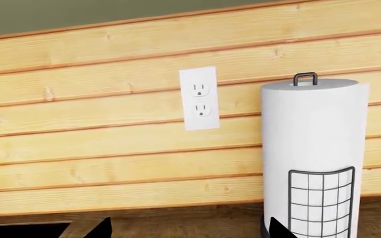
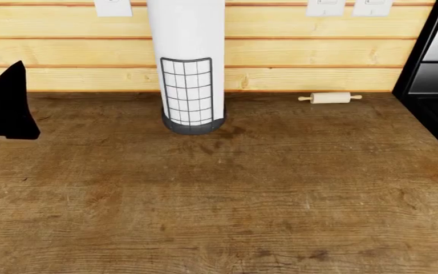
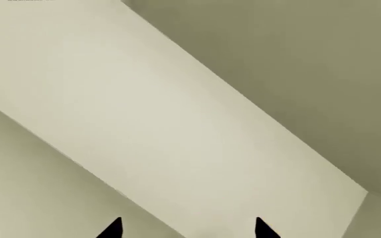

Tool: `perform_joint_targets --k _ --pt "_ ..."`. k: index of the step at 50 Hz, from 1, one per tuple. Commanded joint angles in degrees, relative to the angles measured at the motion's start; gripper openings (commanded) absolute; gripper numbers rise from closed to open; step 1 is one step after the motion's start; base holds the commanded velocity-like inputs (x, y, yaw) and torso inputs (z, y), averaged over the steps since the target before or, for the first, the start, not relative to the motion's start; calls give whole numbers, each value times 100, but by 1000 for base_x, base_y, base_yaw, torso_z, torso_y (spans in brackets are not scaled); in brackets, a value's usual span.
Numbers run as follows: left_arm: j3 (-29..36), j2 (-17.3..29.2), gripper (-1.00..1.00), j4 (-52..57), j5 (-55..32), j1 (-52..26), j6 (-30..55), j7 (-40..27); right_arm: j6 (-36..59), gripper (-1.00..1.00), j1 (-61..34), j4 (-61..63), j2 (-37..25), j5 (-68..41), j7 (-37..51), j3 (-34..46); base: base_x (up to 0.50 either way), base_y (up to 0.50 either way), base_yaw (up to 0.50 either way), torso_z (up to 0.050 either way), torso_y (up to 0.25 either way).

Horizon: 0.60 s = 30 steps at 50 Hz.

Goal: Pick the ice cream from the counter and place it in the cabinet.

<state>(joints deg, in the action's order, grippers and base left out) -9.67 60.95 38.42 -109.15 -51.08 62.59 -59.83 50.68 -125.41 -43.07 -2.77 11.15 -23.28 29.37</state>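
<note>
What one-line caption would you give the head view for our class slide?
Paper towel roll in its wire holder and a rolling pin on the counter; no ice cream in sight.

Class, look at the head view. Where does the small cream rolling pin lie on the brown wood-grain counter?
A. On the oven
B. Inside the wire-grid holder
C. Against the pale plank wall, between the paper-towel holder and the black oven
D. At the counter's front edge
C: the small cream rolling pin rests at the foot of the pale yellow plank wall, between the tall white paper-towel roll in its wire-grid holder and the black oven.
</note>
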Motion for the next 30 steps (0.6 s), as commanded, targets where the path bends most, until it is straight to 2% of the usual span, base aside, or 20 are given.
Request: perform_joint_targets --k 1,14,30 --pt "16 16 100 -9 19 -5 -16 12 1012 100 725 -565 -231 -1713 -279 286 0 0 0 0 0" --pt "14 82 100 -22 -20 -30 -47 -7 1041 100 815 -122 -381 -1845 -22 -47 -2 -1 -2 0 0" --pt "132 146 100 -13 -101 -149 -81 -86 1406 100 82 20 -621 -2050 268 -730 -5 -4 -8 0 0"
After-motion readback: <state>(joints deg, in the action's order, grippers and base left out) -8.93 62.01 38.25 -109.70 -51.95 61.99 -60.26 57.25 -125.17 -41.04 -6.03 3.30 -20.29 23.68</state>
